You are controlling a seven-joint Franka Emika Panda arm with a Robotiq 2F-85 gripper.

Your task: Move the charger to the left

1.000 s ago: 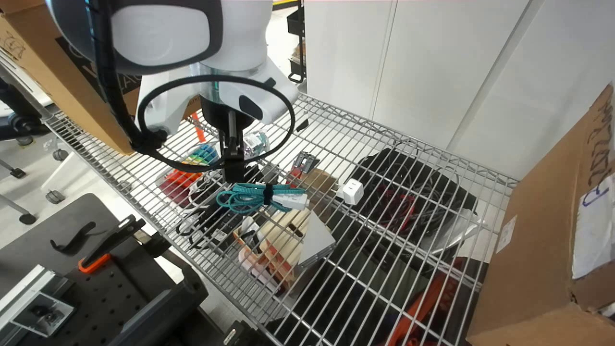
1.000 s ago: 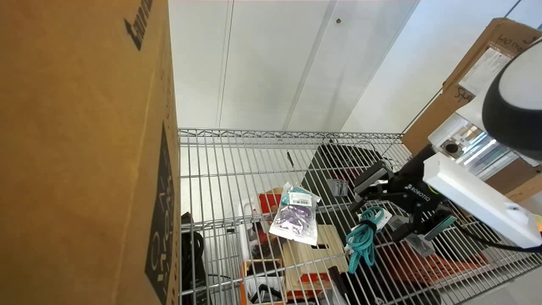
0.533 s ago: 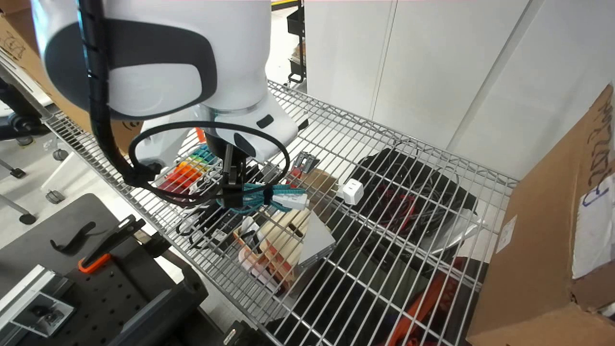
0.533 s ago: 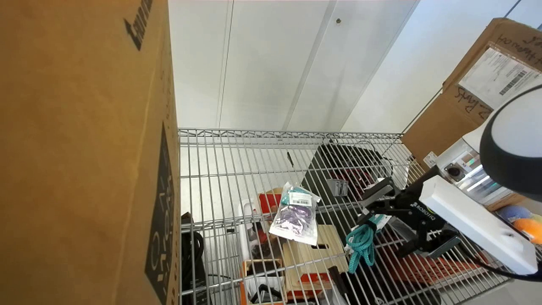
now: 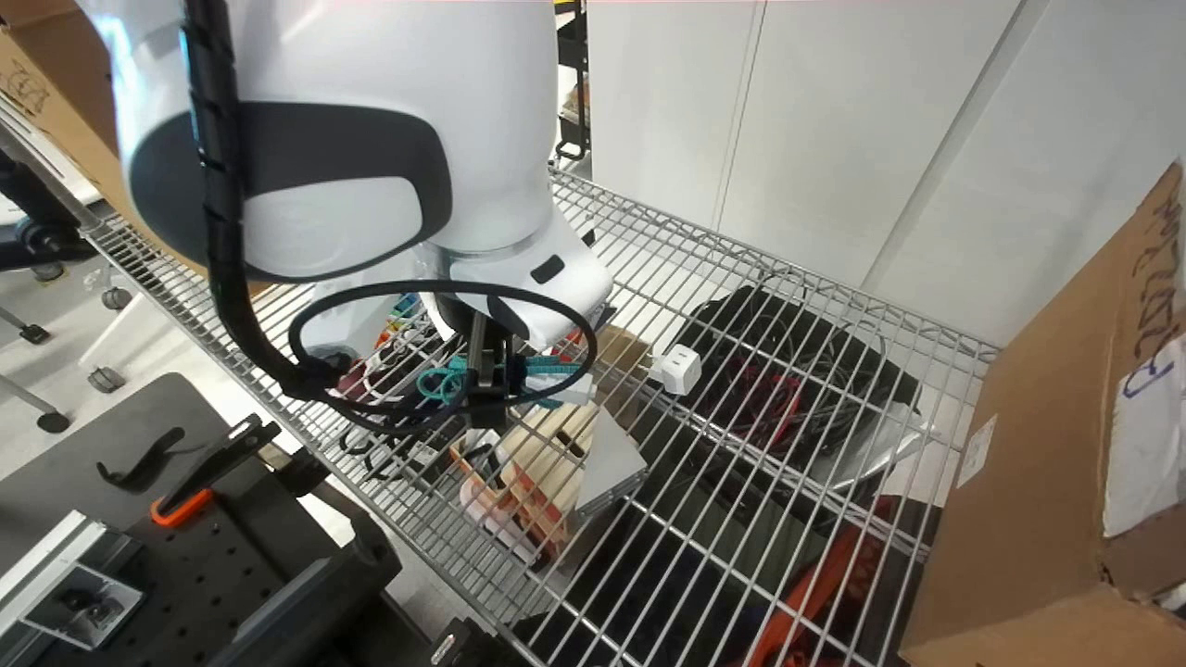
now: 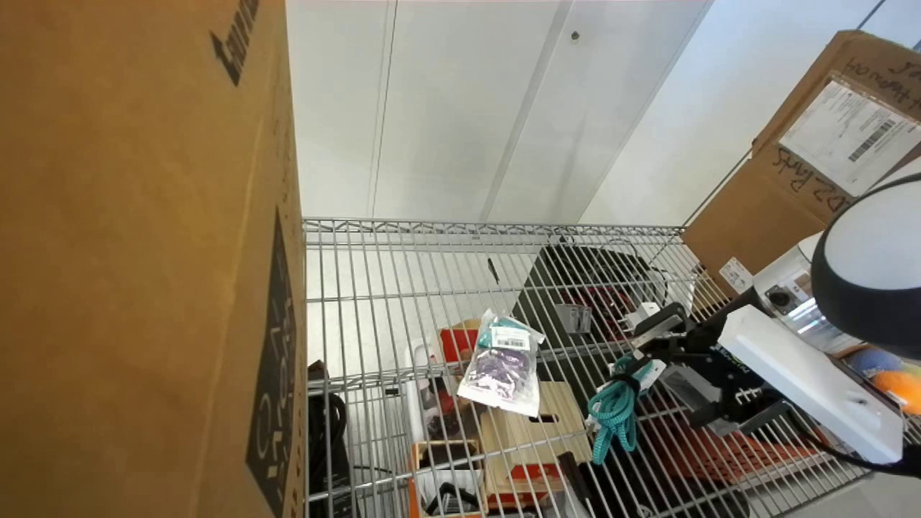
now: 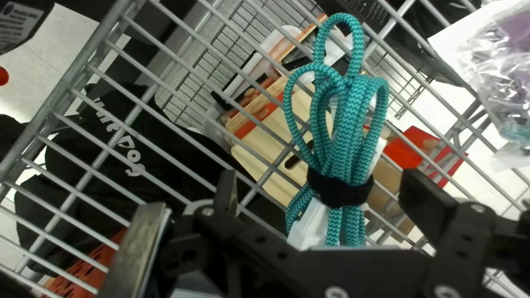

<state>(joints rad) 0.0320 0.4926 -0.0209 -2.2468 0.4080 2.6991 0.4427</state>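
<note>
The charger is a coiled teal braided cord bound by a black strap, with a white part at its lower end. It lies on the wire shelf and also shows in both exterior views. My gripper is open and empty. In the wrist view its fingers stand apart on either side of the charger's strapped middle, not touching it; the gripper's body hides part of the white end. In both exterior views the gripper is close to the charger, and in an exterior view it covers the charger's middle.
The wire shelf has open gaps, with many items below. A plastic bag with a purple item lies near the charger. A white plug cube lies on the shelf. Cardboard boxes stand at both shelf ends.
My gripper has moved down toward the shelf, and lately sideways across the charger, rightward in both exterior views. It stays open. The charger has not moved.
</note>
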